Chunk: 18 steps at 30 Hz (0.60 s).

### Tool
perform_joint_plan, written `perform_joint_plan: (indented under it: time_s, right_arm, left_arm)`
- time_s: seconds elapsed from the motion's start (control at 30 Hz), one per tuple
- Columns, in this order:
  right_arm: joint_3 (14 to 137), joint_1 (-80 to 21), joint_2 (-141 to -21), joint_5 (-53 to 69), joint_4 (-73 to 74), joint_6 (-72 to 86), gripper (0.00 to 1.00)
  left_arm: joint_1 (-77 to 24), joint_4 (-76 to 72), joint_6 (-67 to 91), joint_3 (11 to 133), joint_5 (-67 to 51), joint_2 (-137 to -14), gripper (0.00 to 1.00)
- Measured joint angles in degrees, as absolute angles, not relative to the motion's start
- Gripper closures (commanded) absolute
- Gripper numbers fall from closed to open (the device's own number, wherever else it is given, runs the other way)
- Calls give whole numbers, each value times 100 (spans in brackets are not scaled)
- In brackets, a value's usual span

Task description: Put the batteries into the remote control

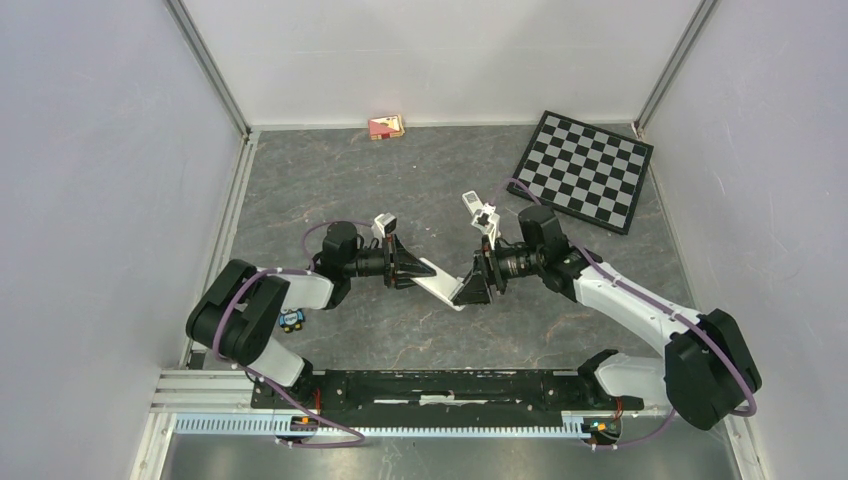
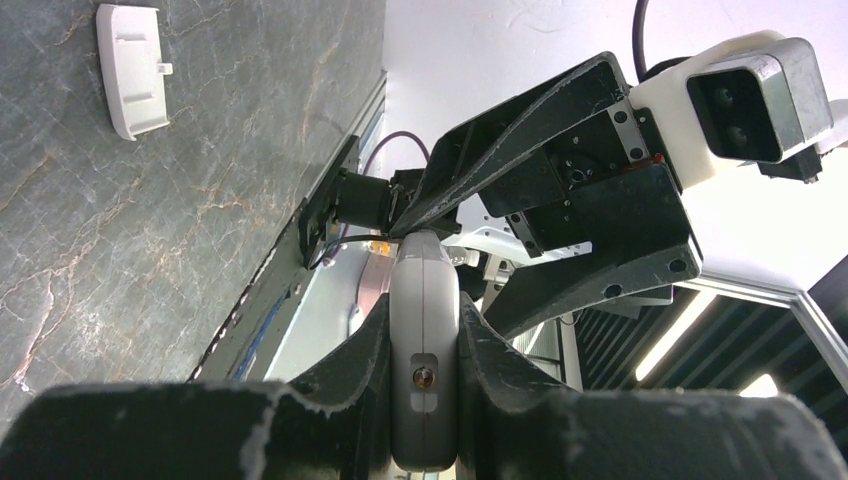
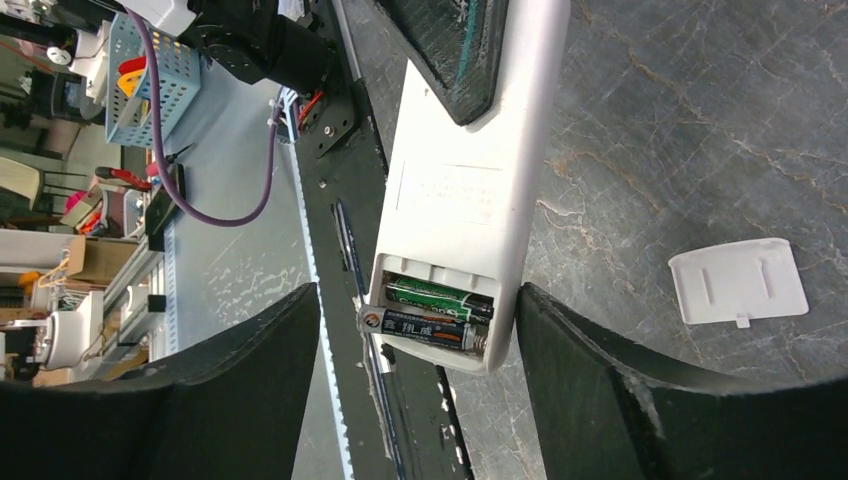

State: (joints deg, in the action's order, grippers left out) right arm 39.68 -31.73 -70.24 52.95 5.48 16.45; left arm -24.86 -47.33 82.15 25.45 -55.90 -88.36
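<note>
Tabletop [image 1: 400,180] of grey marbled pattern lies beneath both claws, which meet above its middle. Beyond the right claw [image 1: 467,290], towards the far right corner, a chessboard [image 1: 585,170] lies flat. The left arm [image 1: 300,290] and right arm [image 1: 620,295] reach inward, tip to tip. The left claw [image 2: 425,330] is clamped on the white remote [image 3: 460,170], one finger pressed to each broad face, so the remote stretches out from it towards the right claw. The right claw's jaws stand wide apart, with the remote's battery end between its fingers [image 3: 600,400]; a gap shows on one side only and the other finger is up against the case. On the table just outside one right-claw finger, the white battery cover [image 3: 738,281] lies flat, apart from the remote. Far beyond the left claw, against the back wall, sits a small red box [image 1: 386,127]. The batteries [image 3: 440,298], two dark cells, lie side by side in the uncovered compartment, midway between the right claw's fingers; the one nearest the remote's end seems to jut slightly past the case edge.
</note>
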Motion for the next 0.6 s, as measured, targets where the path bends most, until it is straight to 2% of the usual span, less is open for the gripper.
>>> perform_joint_plan:
  time_s: [0.23, 0.4, 0.47, 0.6]
  right_arm:
    - [3892, -3133, -7030, 5293, 460, 1673, 44]
    - [3883, -3120, -7081, 5275, 451, 1667, 47]
    - [3883, -3122, -7098, 5273, 451, 1658, 43]
    - [3881, -3129, -7100, 5275, 449, 1658, 23]
  left_arm:
    - [-2486, -4696, 8215, 2545, -5625, -8768, 98]
    - [-2486, -4659, 8215, 2545, -5666, -8733, 98]
    - [-2486, -4628, 8215, 2545, -5664, -8724, 98]
    - [-2486, -4602, 8215, 2545, -5642, -8722, 98]
